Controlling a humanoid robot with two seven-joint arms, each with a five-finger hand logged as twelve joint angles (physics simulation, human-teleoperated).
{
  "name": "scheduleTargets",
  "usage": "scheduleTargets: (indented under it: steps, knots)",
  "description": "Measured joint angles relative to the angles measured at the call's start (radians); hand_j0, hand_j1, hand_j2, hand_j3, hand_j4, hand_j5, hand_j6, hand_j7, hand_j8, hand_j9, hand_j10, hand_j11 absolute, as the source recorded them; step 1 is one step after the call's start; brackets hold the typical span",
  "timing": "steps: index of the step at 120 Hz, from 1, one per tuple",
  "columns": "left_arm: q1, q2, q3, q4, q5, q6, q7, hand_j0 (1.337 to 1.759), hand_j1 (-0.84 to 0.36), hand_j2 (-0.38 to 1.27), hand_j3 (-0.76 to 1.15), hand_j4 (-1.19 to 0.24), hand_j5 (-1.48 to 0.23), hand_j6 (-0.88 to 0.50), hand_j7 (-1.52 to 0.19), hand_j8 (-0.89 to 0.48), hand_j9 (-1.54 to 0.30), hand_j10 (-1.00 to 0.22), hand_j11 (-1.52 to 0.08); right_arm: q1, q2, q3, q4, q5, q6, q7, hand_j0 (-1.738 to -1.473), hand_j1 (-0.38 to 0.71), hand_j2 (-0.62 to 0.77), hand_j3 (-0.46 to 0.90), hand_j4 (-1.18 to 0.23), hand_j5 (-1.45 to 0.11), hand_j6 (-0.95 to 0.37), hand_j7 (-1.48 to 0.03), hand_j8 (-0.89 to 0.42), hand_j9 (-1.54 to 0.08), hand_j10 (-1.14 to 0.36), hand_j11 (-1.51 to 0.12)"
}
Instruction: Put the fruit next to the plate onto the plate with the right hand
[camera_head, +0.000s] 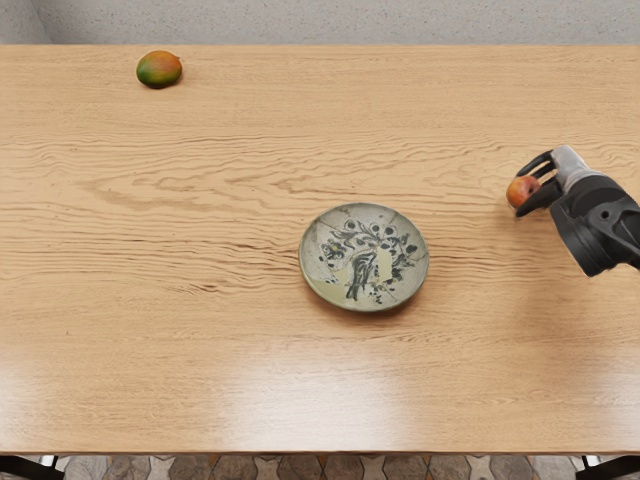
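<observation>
Fingers (536, 163) of the right hand (555, 183) curl round the fruit (520, 190), well right of the plate (315, 250). Thin-looking grip; I'd say it could slip and roll off across the worktop (200, 300).

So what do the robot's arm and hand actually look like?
Only the right arm shows: a chunky, dark grey forearm with rounded casing, a pale silver-grey cuff at the wrist, and a right hand with slim black fingers. No cables or markings are visible.
</observation>
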Motion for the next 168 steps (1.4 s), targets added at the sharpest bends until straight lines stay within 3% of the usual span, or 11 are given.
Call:
scheduleTargets:
  steps: [19,42,53,123,124,125,131,142,153,168]
  knots:
    - [0.000,0.000,0.000,0.000,0.000,0.000,0.000,1.658,0.35,0.00,0.00,0.00,0.00,0.00,0.00,0.00,0.00,0.00,0.00,-0.006,-0.001,0.213,-0.089,0.169,0.061,-0.001,-1.653,0.30,0.34,0.00,-0.58,-1.17,-0.39,-1.11,-0.44,-1.14,-0.84,-1.14]
    - [0.000,0.000,0.000,0.000,0.000,0.000,0.000,1.658,0.35,0.00,0.00,0.00,0.00,0.00,0.00,0.00,0.00,0.00,0.00,-0.046,-0.029,0.426,-0.111,0.591,0.498,0.000,-1.654,0.30,0.34,0.00,-0.56,-1.19,-0.37,-1.12,-0.43,-1.17,-0.85,-1.17]
    - [0.000,0.000,0.000,0.000,0.000,0.000,0.000,1.658,0.35,0.00,0.00,0.00,0.00,0.00,0.00,0.00,0.00,0.00,0.00,-0.083,-0.049,0.464,-0.104,0.704,0.632,0.000,-1.654,0.29,0.31,0.00,-0.56,-1.20,-0.39,-1.13,-0.43,-1.17,-0.85,-1.17]
    - [0.000,0.000,0.000,0.000,0.000,0.000,0.000,1.658,0.35,0.00,0.00,0.00,0.00,0.00,0.00,0.00,0.00,0.00,0.00,-0.181,0.139,0.476,-0.040,0.771,0.729,0.001,-1.653,0.25,0.26,0.00,-0.61,-1.17,-0.40,-1.13,-0.46,-1.16,-0.86,-1.16]
    - [0.000,0.000,0.000,0.000,0.000,0.000,0.000,1.658,0.35,0.00,0.00,0.00,0.00,0.00,0.00,0.00,0.00,0.00,0.00,-0.182,0.139,0.476,-0.040,0.771,0.730,0.001,-1.653,0.27,0.36,0.00,-0.60,-1.17,-0.39,-1.13,-0.45,-1.16,-0.86,-1.16]
    - [0.000,0.000,0.000,0.000,0.000,0.000,0.000,1.658,0.35,0.00,0.00,0.00,0.00,0.00,0.00,0.00,0.00,0.00,0.00,-0.183,0.140,0.476,-0.040,0.772,0.729,0.001,-1.653,0.27,0.34,0.00,-0.61,-1.17,-0.39,-1.13,-0.45,-1.16,-0.86,-1.16]
    - [0.000,0.000,0.000,0.000,0.000,0.000,0.000,1.658,0.35,0.00,0.00,0.00,0.00,0.00,0.00,0.00,0.00,0.00,0.00,-0.187,0.140,0.476,-0.039,0.765,0.726,0.001,-1.654,0.24,0.25,0.00,-0.57,-1.03,-0.40,-1.00,-0.44,-1.02,-0.76,-1.02]
    - [0.000,0.000,0.000,0.000,0.000,0.000,0.000,1.658,0.35,0.00,0.00,0.00,0.00,0.00,0.00,0.00,0.00,0.00,0.00,-0.191,0.137,0.471,-0.038,0.754,0.723,0.001,-1.656,0.07,0.15,0.00,-0.40,-0.71,-0.29,-0.69,-0.32,-0.70,-0.53,-0.70]
    - [0.000,0.000,0.000,0.000,0.000,0.000,0.000,1.658,0.35,0.00,0.00,0.00,0.00,0.00,0.00,0.00,0.00,0.00,0.00,-0.192,0.129,0.466,-0.037,0.749,0.720,0.001,-1.656,-0.05,0.09,0.00,-0.29,-0.49,-0.21,-0.48,-0.19,-0.48,-0.24,-0.48]
    - [0.000,0.000,0.000,0.000,0.000,0.000,0.000,1.658,0.35,0.00,0.00,0.00,0.00,0.00,0.00,0.00,0.00,0.00,0.00,-0.187,0.092,0.471,-0.034,0.749,0.721,0.001,-1.657,-0.15,0.04,0.00,-0.18,-0.30,-0.14,-0.29,-0.13,-0.30,-0.16,-0.30]
